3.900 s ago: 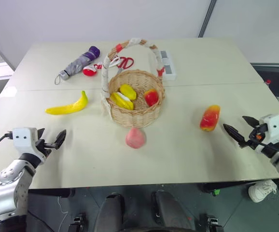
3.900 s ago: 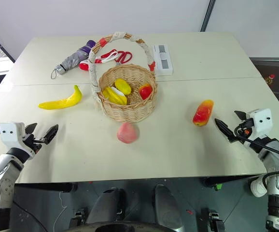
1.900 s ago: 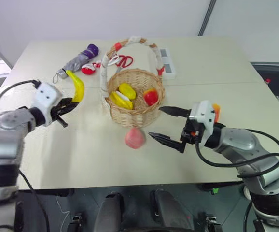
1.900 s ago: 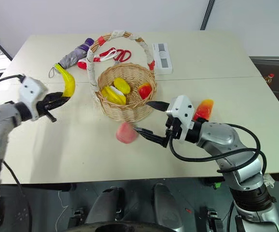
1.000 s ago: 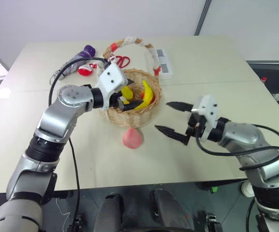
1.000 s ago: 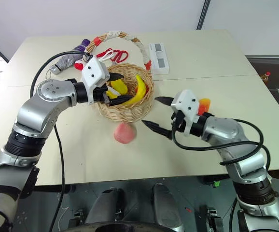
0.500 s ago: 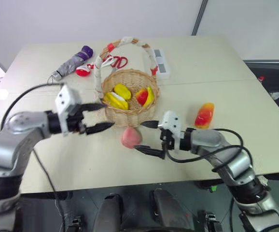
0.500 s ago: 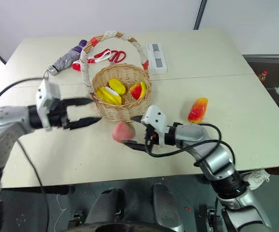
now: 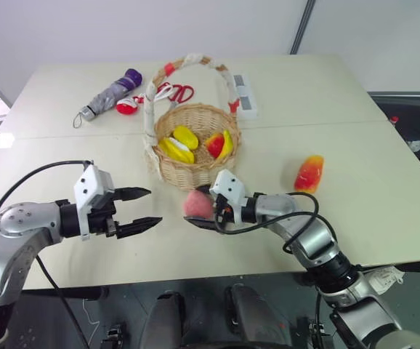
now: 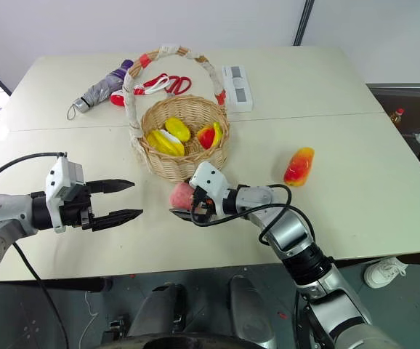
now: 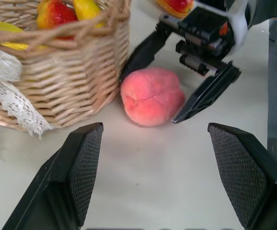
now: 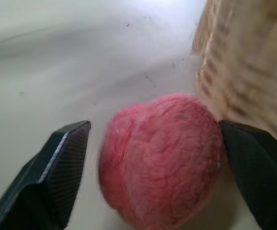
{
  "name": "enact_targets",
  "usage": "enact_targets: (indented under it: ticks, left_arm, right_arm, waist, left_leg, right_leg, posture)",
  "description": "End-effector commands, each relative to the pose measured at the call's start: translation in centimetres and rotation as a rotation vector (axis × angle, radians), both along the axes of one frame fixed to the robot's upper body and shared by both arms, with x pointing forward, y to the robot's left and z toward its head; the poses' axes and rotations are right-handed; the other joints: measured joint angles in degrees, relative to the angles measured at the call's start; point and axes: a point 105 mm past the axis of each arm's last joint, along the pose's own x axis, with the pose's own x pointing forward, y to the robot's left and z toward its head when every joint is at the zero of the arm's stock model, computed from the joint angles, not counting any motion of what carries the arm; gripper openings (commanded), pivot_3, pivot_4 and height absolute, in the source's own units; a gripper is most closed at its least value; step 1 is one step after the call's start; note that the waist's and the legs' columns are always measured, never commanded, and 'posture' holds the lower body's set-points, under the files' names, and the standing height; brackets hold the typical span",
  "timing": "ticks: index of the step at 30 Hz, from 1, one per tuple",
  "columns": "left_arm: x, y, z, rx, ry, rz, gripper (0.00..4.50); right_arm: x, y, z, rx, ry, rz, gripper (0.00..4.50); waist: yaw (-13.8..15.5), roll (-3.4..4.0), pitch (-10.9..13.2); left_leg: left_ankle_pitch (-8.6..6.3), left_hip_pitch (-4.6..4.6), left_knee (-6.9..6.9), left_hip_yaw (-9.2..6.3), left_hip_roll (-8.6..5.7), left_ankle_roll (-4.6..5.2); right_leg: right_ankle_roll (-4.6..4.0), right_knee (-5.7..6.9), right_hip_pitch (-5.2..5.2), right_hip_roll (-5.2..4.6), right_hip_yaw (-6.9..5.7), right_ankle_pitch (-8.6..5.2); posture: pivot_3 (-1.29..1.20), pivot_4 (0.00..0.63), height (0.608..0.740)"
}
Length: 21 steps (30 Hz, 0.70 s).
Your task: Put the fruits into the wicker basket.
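My right gripper (image 9: 198, 207): jaws apart around the peach (image 9: 196, 205), one finger each side, not clamped.
My left gripper (image 9: 142, 209): spread, holding nothing.
Wicker basket (image 9: 192, 171): just beyond the peach.

Bright even overhead light, soft shadows, blurred basket (image 12: 246, 72) in right wrist view.
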Motion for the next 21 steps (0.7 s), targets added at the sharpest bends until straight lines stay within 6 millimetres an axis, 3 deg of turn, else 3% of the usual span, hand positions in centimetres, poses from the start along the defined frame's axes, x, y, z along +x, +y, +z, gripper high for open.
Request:
enact_targets:
  ticks: [1, 3, 7, 11, 14, 17, 19, 21]
  left_arm:
    - [0.2, 0.0, 0.8, 0.006, -0.048, -0.001, 3.82]
    - [0.3, 0.0, 0.8, 0.004, -0.050, 0.002, 3.82]
    - [0.3, 0.0, 0.9, -0.001, -0.052, 0.008, 3.82]
    - [0.5, 0.5, 1.1, -0.013, -0.058, 0.023, 3.82]
    - [0.8, 0.6, 1.8, -0.058, -0.086, 0.040, 3.82]
    - [1.2, 0.5, 2.9, -0.153, -0.114, 0.063, 3.82]
    - [1.3, 0.3, 2.9, -0.160, -0.115, 0.060, 3.82]
    - [1.4, -0.2, 2.7, -0.170, -0.119, 0.058, 3.82]
  right_arm:
    - [0.1, 0.4, 0.8, 0.007, -0.050, 0.006, 2.72]
    - [0.2, 0.3, 1.0, 0.011, -0.064, -0.003, 2.31]
    - [-0.4, 0.0, 2.3, 0.035, -0.109, 0.029, 2.29]
    - [-2.7, -0.7, 6.1, 0.103, -0.174, 0.167, 2.29]
    - [-3.0, -1.2, 9.0, 0.153, -0.217, 0.181, 2.29]
    - [-1.3, -1.4, 13.5, 0.274, -0.287, 0.087, 2.29]
    - [-0.5, -1.4, 14.6, 0.293, -0.306, 0.045, 2.29]
    - [3.0, -1.7, 14.9, 0.262, -0.319, -0.144, 2.29]
  waist:
    - [0.0, 0.00, 0.0]
    - [0.1, 0.00, 0.0]
    - [0.1, 0.00, 0.0]
    - [0.1, 0.01, 0.0]
    - [0.0, 0.01, 0.0]
    - [-0.1, 0.01, 0.0]
    - [0.0, 0.01, 0.0]
    - [0.0, 0.01, 0.0]
  left_leg:
    - [0.00, 0.00, 0.00, -0.01, 0.00, 0.00]
    - [0.00, 0.00, 0.00, -0.01, 0.00, 0.00]
    - [0.00, 0.00, 0.00, 0.00, 0.00, 0.00]
    - [0.00, -0.03, -0.01, 0.00, 0.00, 0.00]
    - [0.00, -0.03, -0.01, -0.02, 0.01, 0.00]
    - [0.00, 0.01, 0.00, -0.01, 0.04, 0.00]
    - [0.00, 0.01, 0.00, -0.02, 0.05, 0.00]
    - [0.00, 0.01, -0.06, -0.03, 0.06, 0.00]
  right_leg:
    - [0.00, 0.00, 0.00, 0.00, 0.00, 0.00]
    - [0.00, 0.00, 0.00, 0.00, 0.00, 0.00]
    - [0.00, 0.00, 0.00, -0.01, 0.00, 0.00]
    - [0.00, -0.01, -0.02, -0.04, 0.00, 0.00]
    - [0.00, -0.01, -0.01, -0.03, 0.00, 0.00]
    - [0.00, 0.01, -0.02, 0.00, 0.00, 0.01]
    - [-0.03, 0.03, -0.03, 0.04, 0.00, 0.03]
    - [-0.04, 0.03, -0.03, 0.04, -0.01, 0.03]
  posture:
    - [0.00, 0.150, 0.740]
    - [0.00, 0.150, 0.740]
    - [0.00, 0.150, 0.740]
    - [0.00, 0.150, 0.740]
    - [0.00, 0.150, 0.740]
    - [0.00, 0.150, 0.740]
    - [0.00, 0.150, 0.740]
    - [0.00, 0.150, 0.740]
